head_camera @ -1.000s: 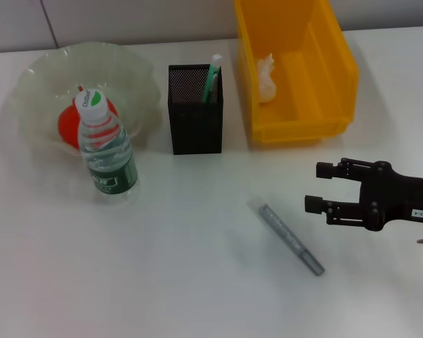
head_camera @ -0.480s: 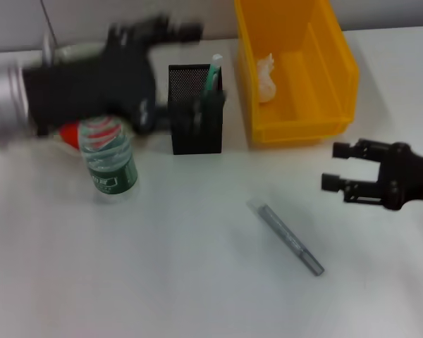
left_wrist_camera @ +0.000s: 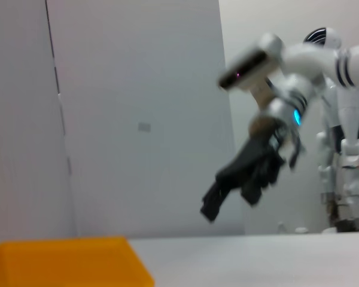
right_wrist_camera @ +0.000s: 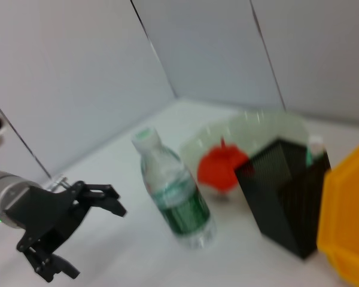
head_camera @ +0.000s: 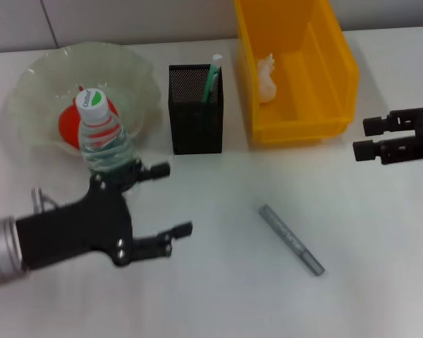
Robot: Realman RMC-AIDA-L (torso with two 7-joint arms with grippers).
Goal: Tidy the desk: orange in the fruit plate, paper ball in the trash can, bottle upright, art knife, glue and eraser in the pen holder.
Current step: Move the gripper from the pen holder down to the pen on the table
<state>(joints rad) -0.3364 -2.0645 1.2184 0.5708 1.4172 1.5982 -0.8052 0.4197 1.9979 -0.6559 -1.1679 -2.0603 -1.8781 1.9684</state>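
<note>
Grey art knife (head_camera: 291,239) between open left gripper (head_camera: 170,199), right gripper (head_camera: 362,137).

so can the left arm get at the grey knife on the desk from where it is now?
Probably yes. The left gripper is open and holds nothing, and the art knife lies flat on bare desk with nothing between them. The bottle stands behind the gripper, off that path. The right gripper sits farther off, near the trash can.

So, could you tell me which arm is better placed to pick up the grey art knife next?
Probably the left: its open pincer hovers nearer the art knife on the table, while the right pincer, also open, sits off near the trash can.
</note>
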